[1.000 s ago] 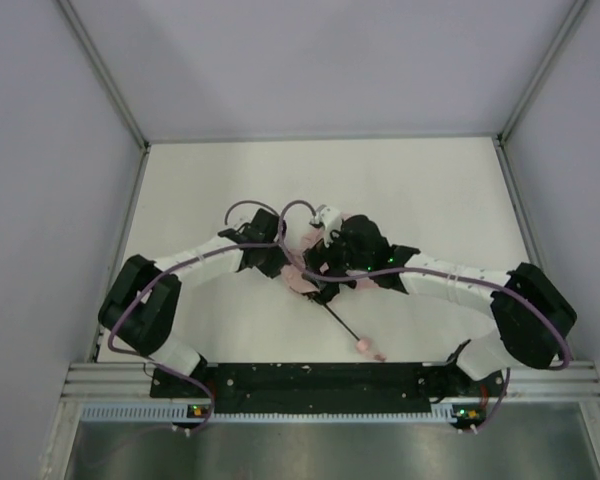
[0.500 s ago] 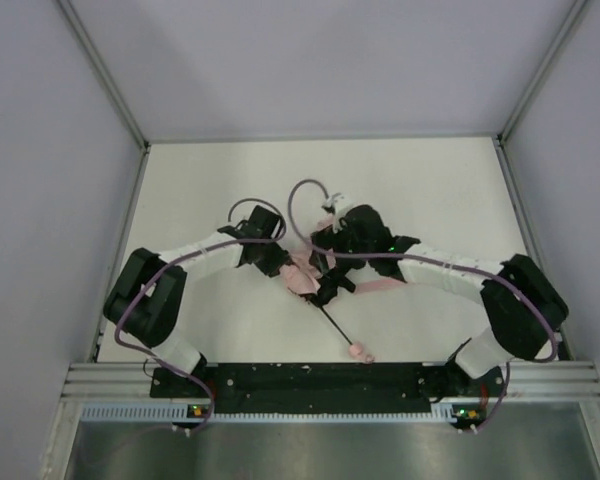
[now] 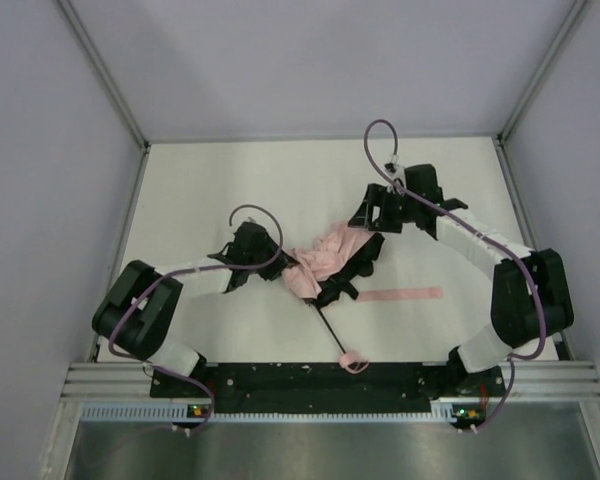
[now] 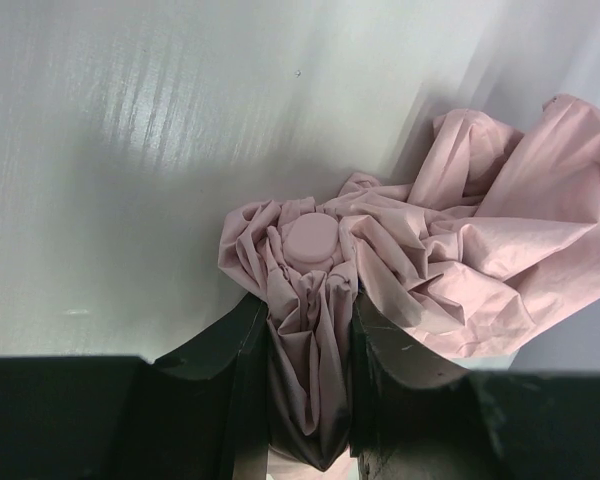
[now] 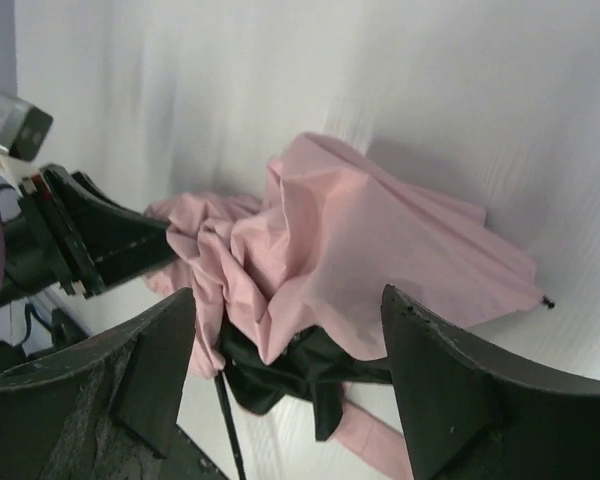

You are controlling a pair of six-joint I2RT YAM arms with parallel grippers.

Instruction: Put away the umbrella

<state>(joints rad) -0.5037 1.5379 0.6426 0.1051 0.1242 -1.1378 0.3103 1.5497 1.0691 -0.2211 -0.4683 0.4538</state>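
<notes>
The umbrella (image 3: 327,258) lies crumpled in the middle of the table, pale pink fabric over black ribs. Its thin black shaft (image 3: 332,330) runs toward the near edge and ends in a small pink handle (image 3: 352,360). My left gripper (image 3: 278,270) is shut on the bunched fabric at the umbrella's top end, just under the round pink cap (image 4: 308,240); in the left wrist view the left gripper (image 4: 310,310) pinches those folds. My right gripper (image 3: 373,216) hovers behind and to the right of the umbrella, open and holding nothing. In the right wrist view the umbrella (image 5: 380,230) lies beyond the open right gripper (image 5: 288,295).
A flat pink strip (image 3: 404,294) lies on the white table right of the umbrella. Grey walls with metal frame posts (image 3: 115,95) enclose the table on three sides. Purple cables (image 3: 378,150) loop above both wrists.
My right gripper has swung back and to the right, uncovering the pink strip. The handle has slid slightly left. The left gripper keeps its hold.
</notes>
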